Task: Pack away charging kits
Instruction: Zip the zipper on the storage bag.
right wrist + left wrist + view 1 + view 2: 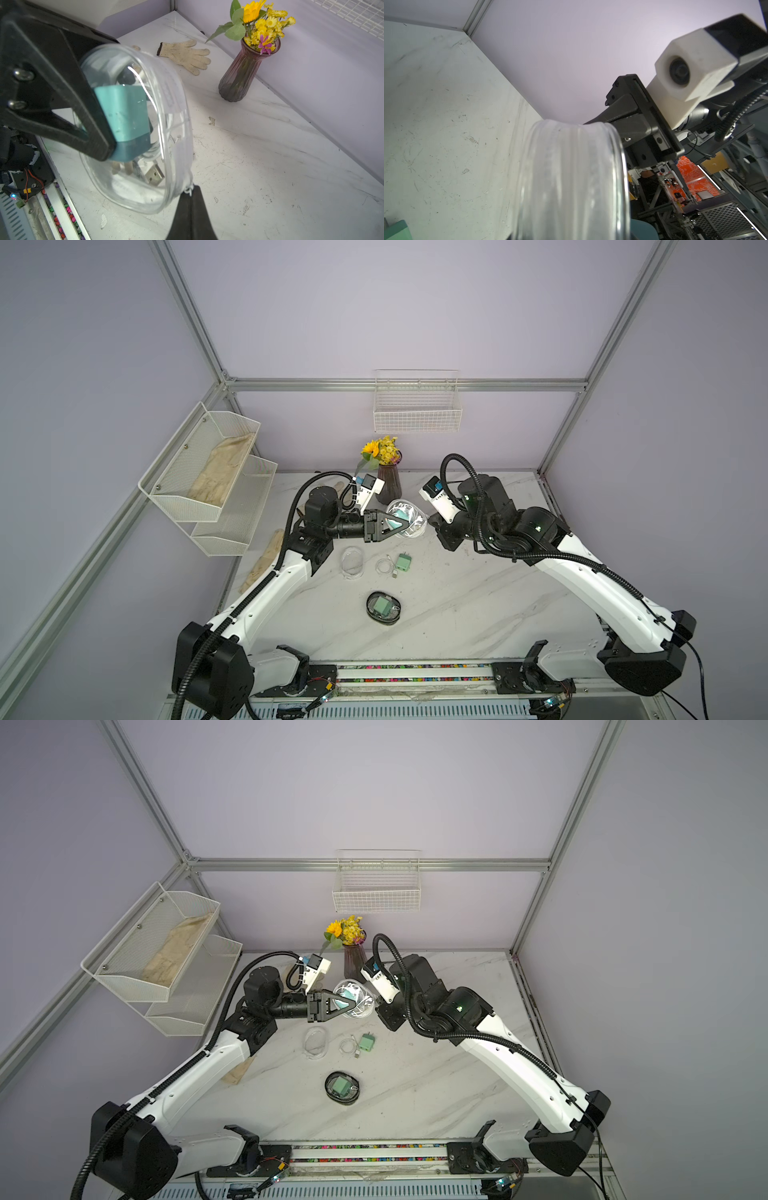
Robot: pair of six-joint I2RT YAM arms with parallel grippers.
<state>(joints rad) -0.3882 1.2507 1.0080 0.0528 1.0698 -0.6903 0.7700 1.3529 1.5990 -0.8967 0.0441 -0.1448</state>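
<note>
1. Left fingers [91, 124] clamp the clear case [415, 514], raised off the bench [478, 605] just on the near side of the vase [388, 485]; the blue charger [126, 112] and cable [154, 175] lie inside.
2. Right fingers [191, 216] are pressed together, tips at the case's right rim.
3. Nearer: second clear case [353, 562], loose cable [384, 565], mint charger [403, 562], black-rimmed case [383, 608], all well inside the bench edges.
4. Open marble runs to the bench's right edge.
</note>
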